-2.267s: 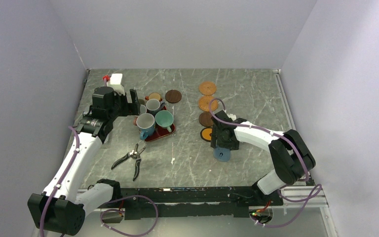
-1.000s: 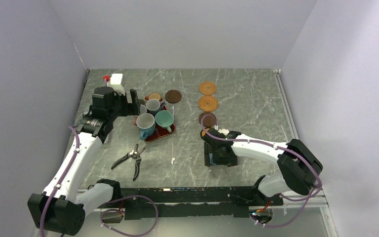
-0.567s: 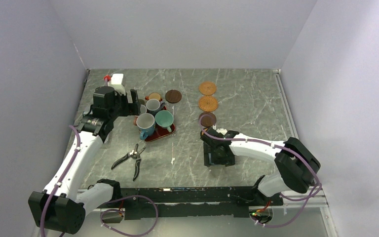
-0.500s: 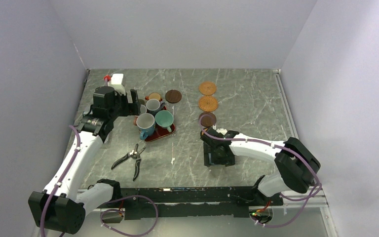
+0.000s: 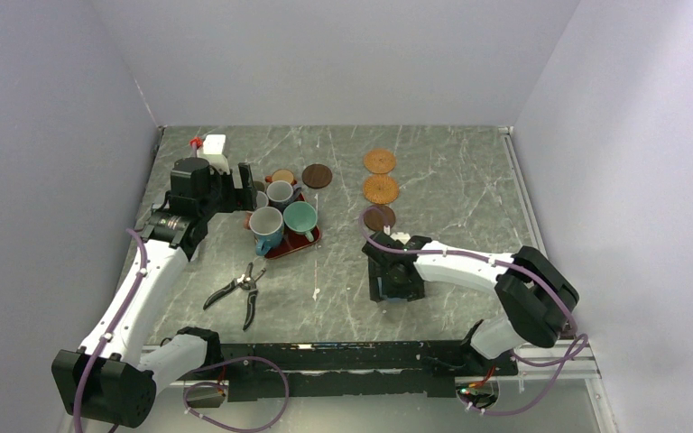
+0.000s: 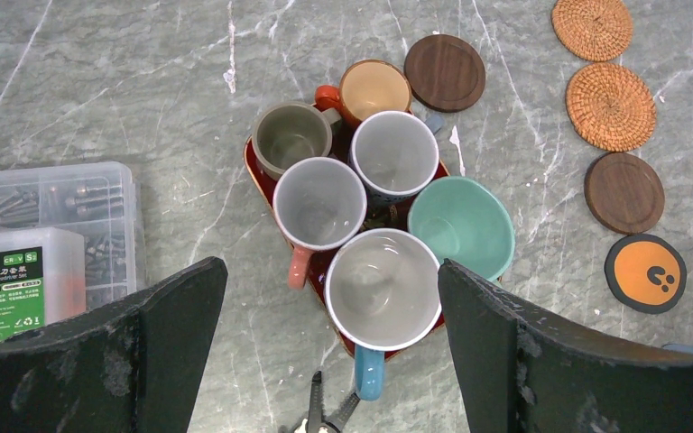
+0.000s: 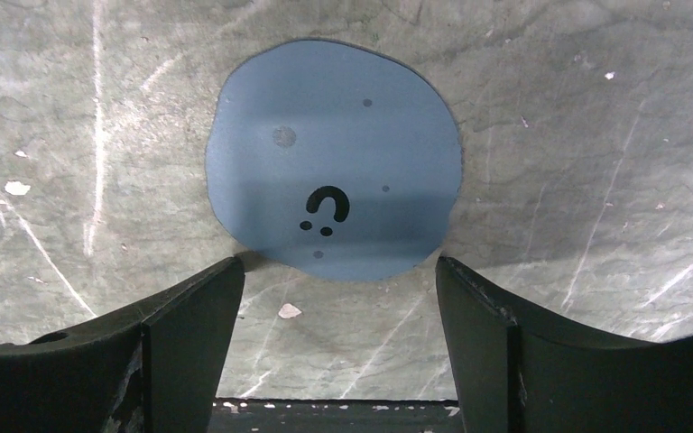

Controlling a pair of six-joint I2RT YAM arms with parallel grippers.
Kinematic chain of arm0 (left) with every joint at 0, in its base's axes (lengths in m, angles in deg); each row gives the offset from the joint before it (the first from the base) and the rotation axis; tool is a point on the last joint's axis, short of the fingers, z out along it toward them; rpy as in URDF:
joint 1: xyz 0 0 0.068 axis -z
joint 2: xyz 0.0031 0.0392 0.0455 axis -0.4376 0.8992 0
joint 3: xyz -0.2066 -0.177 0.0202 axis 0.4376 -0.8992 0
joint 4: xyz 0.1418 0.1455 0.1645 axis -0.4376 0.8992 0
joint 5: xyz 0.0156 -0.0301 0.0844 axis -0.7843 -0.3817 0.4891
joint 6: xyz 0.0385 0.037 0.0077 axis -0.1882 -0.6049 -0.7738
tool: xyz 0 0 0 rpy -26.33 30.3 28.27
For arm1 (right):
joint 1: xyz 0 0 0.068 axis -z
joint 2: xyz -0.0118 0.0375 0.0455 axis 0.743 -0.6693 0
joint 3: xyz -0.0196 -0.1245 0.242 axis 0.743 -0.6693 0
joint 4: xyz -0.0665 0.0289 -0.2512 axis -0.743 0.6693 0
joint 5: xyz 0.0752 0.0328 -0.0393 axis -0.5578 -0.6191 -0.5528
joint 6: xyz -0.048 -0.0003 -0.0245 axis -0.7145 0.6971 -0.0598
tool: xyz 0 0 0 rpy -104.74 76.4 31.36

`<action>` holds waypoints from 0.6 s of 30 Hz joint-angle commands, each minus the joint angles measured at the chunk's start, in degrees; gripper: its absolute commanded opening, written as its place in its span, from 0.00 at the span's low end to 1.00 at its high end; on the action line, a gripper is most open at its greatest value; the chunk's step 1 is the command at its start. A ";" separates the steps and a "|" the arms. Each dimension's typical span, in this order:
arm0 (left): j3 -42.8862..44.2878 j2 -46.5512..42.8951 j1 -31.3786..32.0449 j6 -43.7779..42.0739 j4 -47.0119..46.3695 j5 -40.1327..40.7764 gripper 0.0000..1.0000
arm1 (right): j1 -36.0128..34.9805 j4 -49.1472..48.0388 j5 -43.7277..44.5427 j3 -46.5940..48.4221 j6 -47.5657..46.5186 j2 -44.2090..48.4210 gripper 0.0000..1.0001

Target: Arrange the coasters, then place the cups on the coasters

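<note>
Coaster, the blue one (image 7: pixel 334 176), lies flat on the table (image 7: pixel 595 180) between my right gripper (image 7: pixel 336 271) jaws, spread apart. My left gripper (image 6: pixel 332 271) hangs wide open above the cups (image 6: pixel 319 202) on the tray (image 6: pixel 258 173).

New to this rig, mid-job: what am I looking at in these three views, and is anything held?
Two robot arms at a table. The overhead view shows both; each other view looks down from one wrist. The left gripper hangs open over six cups clustered at a red tray. The right gripper, open, has its tips beside a blue coaster lying flat. Four coasters line up nearby, a fifth sits by the tray. Nothing is held.
</note>
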 commanded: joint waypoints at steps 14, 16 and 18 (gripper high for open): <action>1.18 0.36 0.27 -0.46 -0.97 0.54 0.94 | -0.20 -6.58 1.77 0.82 3.09 -6.51 0.78; 1.19 0.31 0.27 -0.47 -0.91 0.52 0.94 | -0.20 -6.80 2.19 1.05 3.39 -6.87 0.78; 1.19 0.35 0.29 -0.46 -0.92 0.55 0.94 | -0.14 -7.07 2.63 1.04 3.68 -7.12 0.78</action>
